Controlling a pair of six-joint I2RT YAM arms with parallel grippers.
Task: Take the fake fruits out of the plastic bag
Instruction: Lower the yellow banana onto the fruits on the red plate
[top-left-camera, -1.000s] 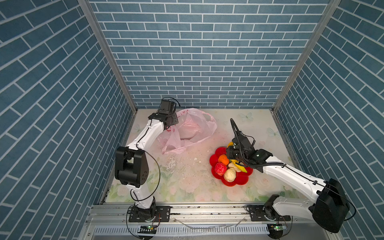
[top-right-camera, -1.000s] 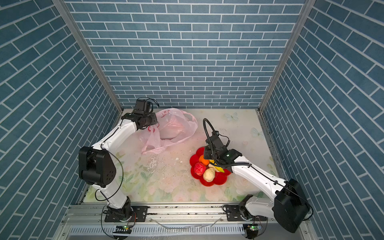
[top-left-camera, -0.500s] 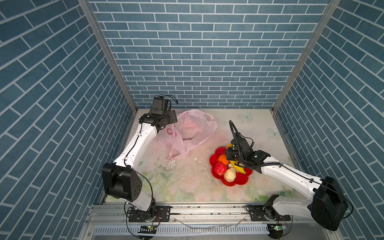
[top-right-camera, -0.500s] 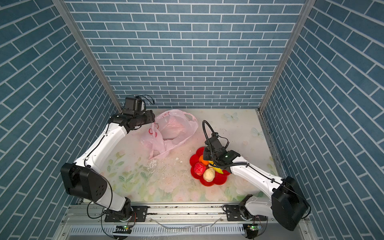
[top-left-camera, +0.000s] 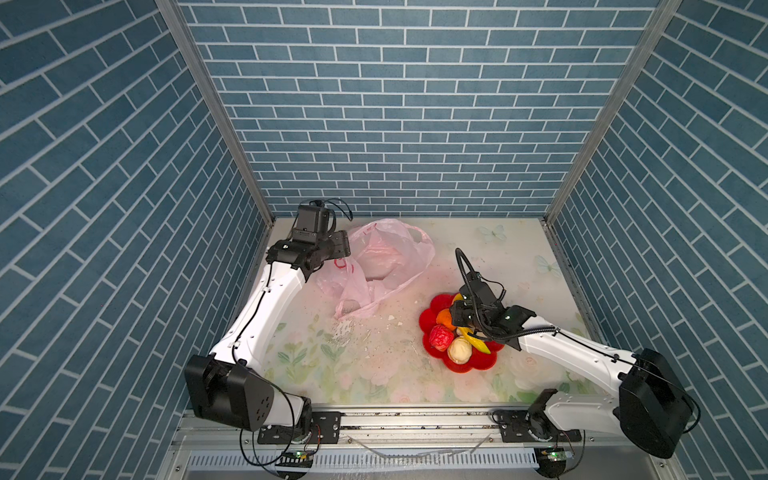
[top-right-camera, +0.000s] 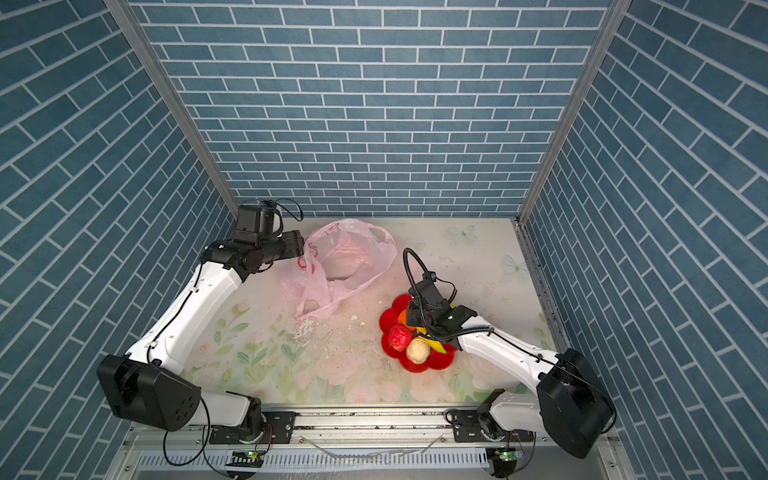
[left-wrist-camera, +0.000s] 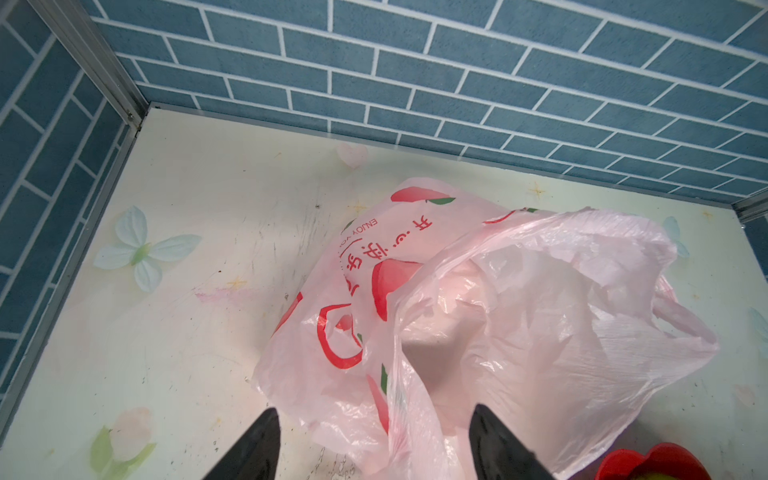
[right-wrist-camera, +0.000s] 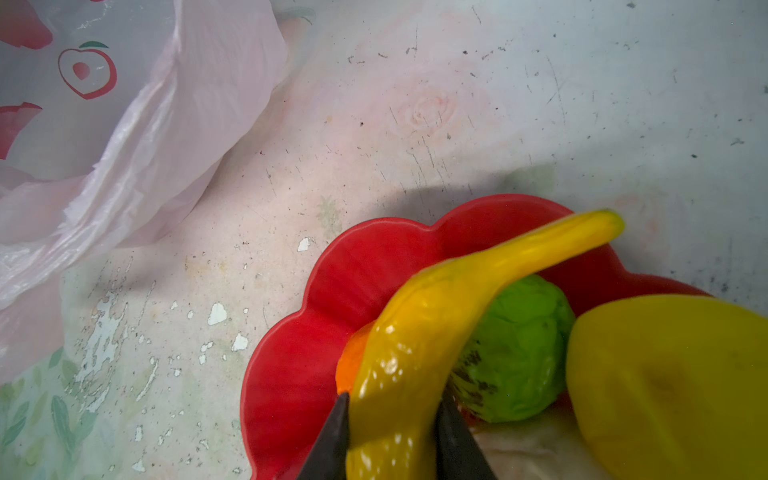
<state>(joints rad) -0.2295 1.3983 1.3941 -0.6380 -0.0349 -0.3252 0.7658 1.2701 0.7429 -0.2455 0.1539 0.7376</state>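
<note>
Right tool (right-wrist-camera: 392, 415): clamped on the banana (right-wrist-camera: 436, 316), which we see hanging over the red dish (right-wrist-camera: 332, 282).
Red dish: on the tabletop (top-left-camera: 374, 374), holding the orange fruit (top-left-camera: 444, 318), red fruit (top-left-camera: 440, 337), cream fruit (top-left-camera: 459, 350), green fruit (right-wrist-camera: 519, 349) and yellow fruit (right-wrist-camera: 665, 374).
Plastic bag (left-wrist-camera: 540, 299): beyond the dish, slumped, with its mouth gaping.
Left tool (left-wrist-camera: 374, 411): jaws apart and empty at the bag's side away from the dish. A second ago it was narrower at the rim, so we read a release.
Meaning: no lump shows through the film. We judge that no fruit remains inside.
</note>
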